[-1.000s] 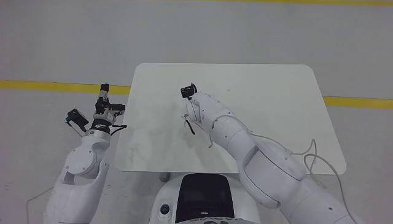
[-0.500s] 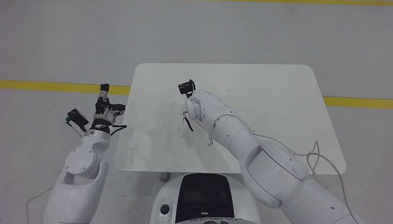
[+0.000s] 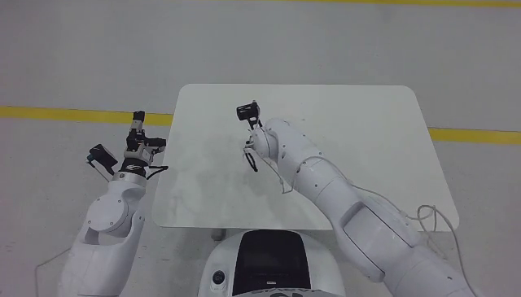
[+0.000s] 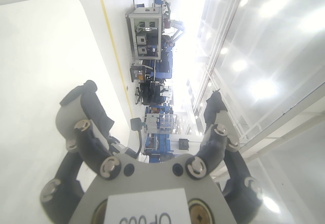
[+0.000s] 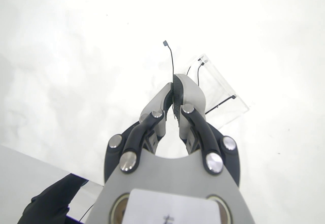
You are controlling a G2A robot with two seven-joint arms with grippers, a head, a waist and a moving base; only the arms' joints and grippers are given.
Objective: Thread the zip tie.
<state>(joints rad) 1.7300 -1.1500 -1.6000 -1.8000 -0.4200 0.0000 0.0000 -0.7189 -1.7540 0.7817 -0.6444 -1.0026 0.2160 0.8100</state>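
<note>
My right gripper (image 5: 173, 86) is pressed together on the zip tie (image 5: 172, 61), with the thin black strip pinched between my 2 pads (image 5: 181, 89). The tie's small square head sticks out free beyond my fingertips, clear of the table (image 5: 76, 32), and a short length of the strip runs back between the pads toward my palm. Seen from above, this gripper hangs over the left-centre part of the table, roughly midway between its near and far edges.

Near my right fingertips a clear tray (image 5: 229, 98) lies on the table. It holds a few more black ties (image 5: 198, 70) (I cannot count them with certainty).

My left gripper (image 4: 151, 91) is spread wide, its 2 fingers (image 4: 87, 105) well apart and holding nothing. It sits off the table's left edge, over the floor and well apart from the zip tie.
</note>
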